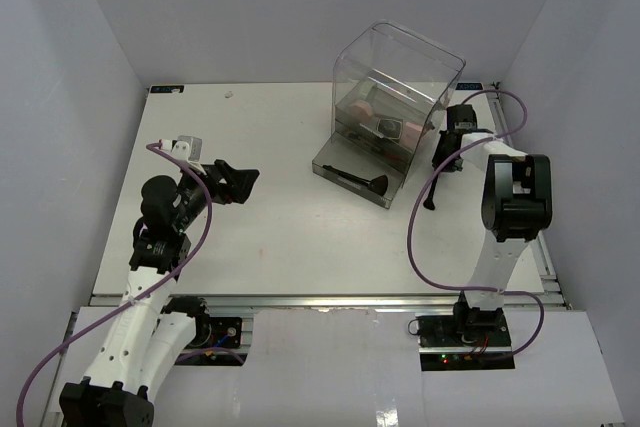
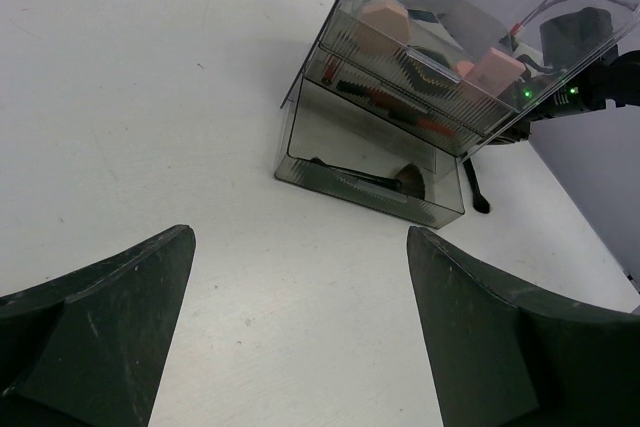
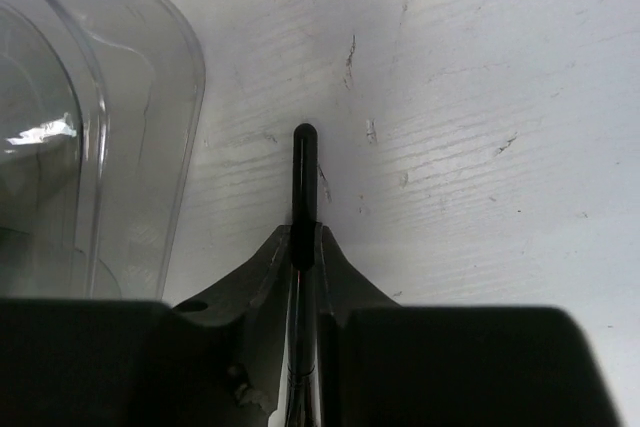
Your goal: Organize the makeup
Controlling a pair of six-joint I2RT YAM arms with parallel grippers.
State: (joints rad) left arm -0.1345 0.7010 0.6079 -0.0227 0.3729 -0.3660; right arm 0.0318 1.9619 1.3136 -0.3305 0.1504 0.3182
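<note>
A black-handled brush (image 1: 432, 192) lies right of the clear drawer box (image 1: 398, 87), and my right gripper (image 1: 444, 152) is shut on its handle. In the right wrist view the thin black handle (image 3: 303, 172) sticks out ahead of the closed gripper (image 3: 303, 247). The box's bottom drawer (image 1: 338, 173) is pulled out, with a fan-headed brush (image 2: 385, 182) lying in it. A pink octagonal puff (image 2: 380, 22), another pink item (image 2: 492, 69) and dark-red pencils (image 2: 400, 105) sit in the upper trays. My left gripper (image 1: 240, 182) hangs open above the left of the table with nothing between its fingers.
The clear box's curved wall (image 3: 90, 127) stands just left of the right gripper. The white table (image 1: 290, 237) is walled in by grey panels on the left, back and right. A purple cable (image 1: 420, 237) loops beside the right arm.
</note>
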